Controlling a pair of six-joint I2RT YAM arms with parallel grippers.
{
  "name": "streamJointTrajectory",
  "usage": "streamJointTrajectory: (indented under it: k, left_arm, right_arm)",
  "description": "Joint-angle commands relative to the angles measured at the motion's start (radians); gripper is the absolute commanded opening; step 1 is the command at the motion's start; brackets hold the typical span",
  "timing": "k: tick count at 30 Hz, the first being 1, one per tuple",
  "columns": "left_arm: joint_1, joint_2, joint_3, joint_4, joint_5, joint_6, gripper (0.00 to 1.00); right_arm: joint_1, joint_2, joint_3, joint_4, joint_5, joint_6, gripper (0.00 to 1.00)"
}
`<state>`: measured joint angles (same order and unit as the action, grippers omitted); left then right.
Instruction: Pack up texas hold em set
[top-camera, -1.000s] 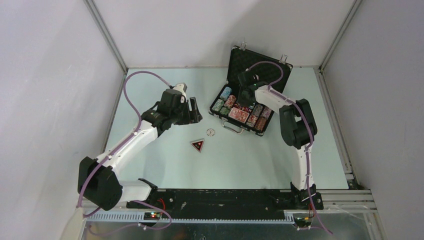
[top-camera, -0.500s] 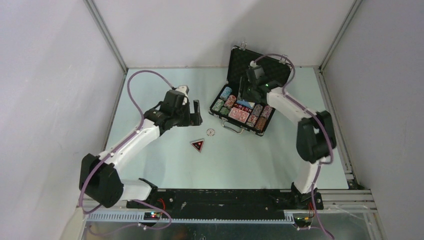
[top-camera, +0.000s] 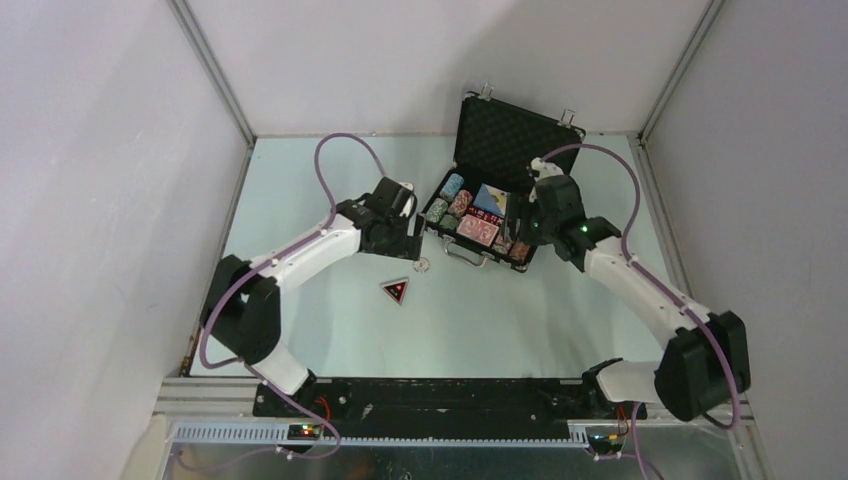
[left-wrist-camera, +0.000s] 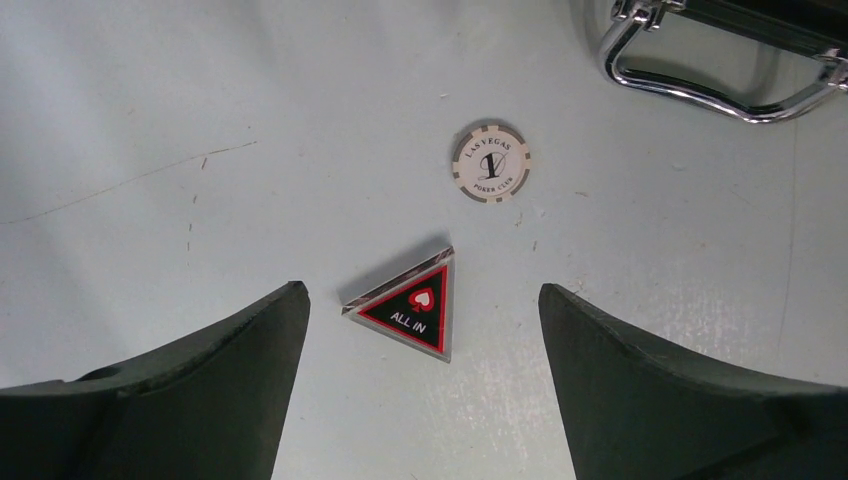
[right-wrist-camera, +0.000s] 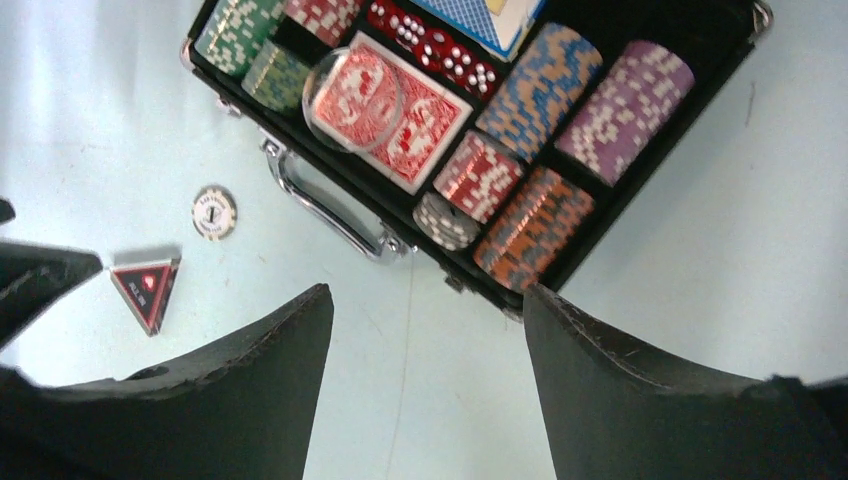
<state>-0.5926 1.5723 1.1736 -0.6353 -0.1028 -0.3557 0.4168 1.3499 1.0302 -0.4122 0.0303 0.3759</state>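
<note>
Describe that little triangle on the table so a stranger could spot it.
Start at the open black briefcase at the back of the table. In front of it lies a round white chip, then, slightly nearer, the triangle. It alone is three-cornered: black, red-bordered, marked ALL IN.

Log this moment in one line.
left claw open, facing triangle | right claw open, near case | triangle, white chip unpacked

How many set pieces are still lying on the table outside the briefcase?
2. The white chip lies by the briefcase handle; the black triangle lies a little apart from it, toward the near edge. Others may be hidden.
</note>
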Motion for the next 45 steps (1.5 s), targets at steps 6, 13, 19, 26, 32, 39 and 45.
streamJointTrajectory:
  k: [6,13,19,26,32,39,45]
  left_arm:
    - [-0.015,0.154,0.129,-0.102,-0.027,0.041,0.89]
    - [-0.039,0.224,0.188,-0.149,-0.016,0.052,0.92]
    - [-0.05,0.282,0.235,-0.17,0.014,0.041,0.9]
    - [-0.05,0.361,0.301,-0.211,0.035,0.052,0.87]
    - [-0.049,0.442,0.397,-0.233,0.048,0.069,0.87]
    - [-0.05,0.53,0.483,-0.301,0.027,0.078,0.84]
    - [-0.053,0.575,0.496,-0.316,0.034,0.075,0.79]
  right_arm:
    - [-0.028,-0.134,-0.105,0.045,-0.012,-0.033,0.73]
    - [-0.032,-0.178,-0.108,0.034,-0.002,-0.058,0.78]
    - [-0.054,-0.205,-0.123,0.04,-0.016,-0.066,0.78]
    - [-0.069,-0.204,-0.124,0.054,-0.07,-0.052,0.77]
    - [-0.076,-0.205,-0.124,0.042,-0.073,-0.064,0.76]
    - [-0.086,-0.203,-0.124,0.042,-0.061,-0.073,0.76]
    - [-0.092,-0.202,-0.124,0.038,-0.063,-0.072,0.75]
